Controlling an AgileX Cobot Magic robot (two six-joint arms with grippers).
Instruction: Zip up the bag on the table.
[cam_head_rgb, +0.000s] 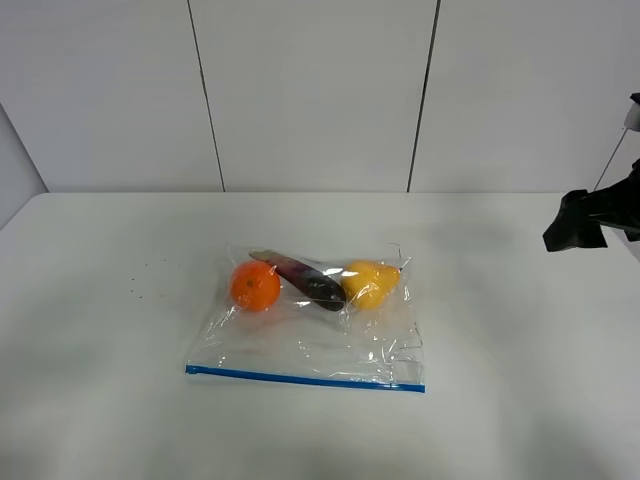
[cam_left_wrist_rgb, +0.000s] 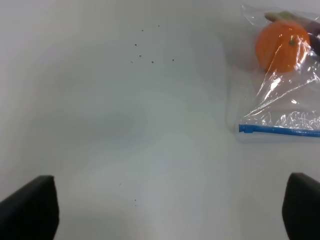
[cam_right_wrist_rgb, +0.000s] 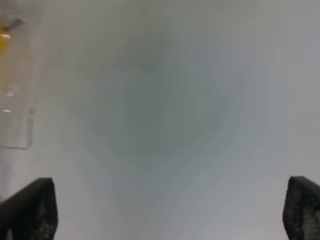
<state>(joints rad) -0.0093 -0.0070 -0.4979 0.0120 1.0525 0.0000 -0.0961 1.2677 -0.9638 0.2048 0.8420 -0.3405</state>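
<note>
Three views, taken in turn. From the high camera you see the bag (cam_head_rgb: 312, 325) lying flat mid-table (cam_head_rgb: 100, 400), long axis running left to right, blue zipper strip (cam_head_rgb: 305, 378) along the edge nearest the camera; an orange (cam_head_rgb: 255, 285), eggplant (cam_head_rgb: 305, 280) and pear (cam_head_rgb: 370, 284) line the far edge. Only a dark piece of the right arm (cam_head_rgb: 590, 220) enters at the right border; your left arm is out of frame. The left wrist view cuts the bag (cam_left_wrist_rgb: 285, 100) off at the border, and the left gripper (cam_left_wrist_rgb: 170, 210) stands wide apart over bare table. Your right wrist view is blurred; the right gripper (cam_right_wrist_rgb: 170, 210) gapes wide, holding nothing, the bag's corner (cam_right_wrist_rgb: 15, 115) barely legible.
</note>
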